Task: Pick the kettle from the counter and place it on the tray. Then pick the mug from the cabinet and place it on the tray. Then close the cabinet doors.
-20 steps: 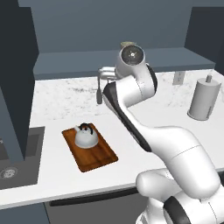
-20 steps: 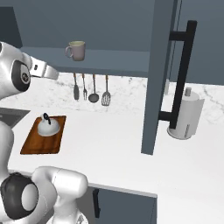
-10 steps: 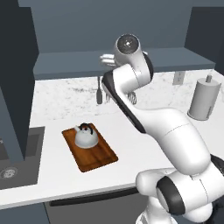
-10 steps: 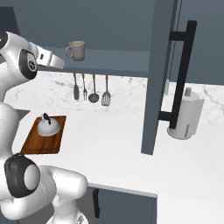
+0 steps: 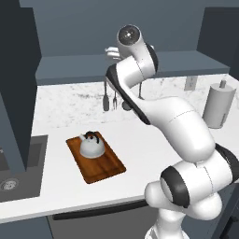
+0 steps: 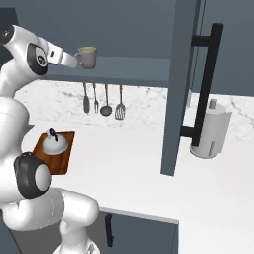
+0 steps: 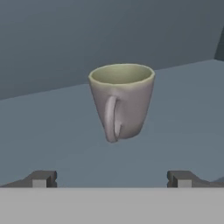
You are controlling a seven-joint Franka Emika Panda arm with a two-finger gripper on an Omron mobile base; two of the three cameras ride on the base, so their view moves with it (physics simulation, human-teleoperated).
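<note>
The beige-grey mug (image 7: 122, 100) stands upright on the cabinet shelf (image 7: 52, 131), its handle turned toward the hand. My gripper (image 7: 110, 178) is open, its fingertips (image 7: 41, 178) wide apart just short of the mug and touching nothing. In the right base view the gripper (image 6: 73, 59) reaches the mug (image 6: 88, 57) from the left at shelf height. From the other side the gripper (image 5: 111, 52) shows beyond the raised arm. The silvery kettle (image 5: 91, 144) sits on the reddish-brown tray (image 5: 109, 165) on the white counter (image 5: 154, 140).
An open dark cabinet door (image 6: 181, 84) with a black bar handle (image 6: 206, 89) juts out at the right. The other door (image 5: 18, 84) stands at the left. Utensils (image 6: 104, 99) hang on the backsplash. A paper-towel roll (image 6: 211, 129) stands far right, a sink (image 5: 14, 172) lower left.
The arm has lifted and stretched toward the shelf, bringing the open gripper up close to the mug. Kettle and tray have not moved.
</note>
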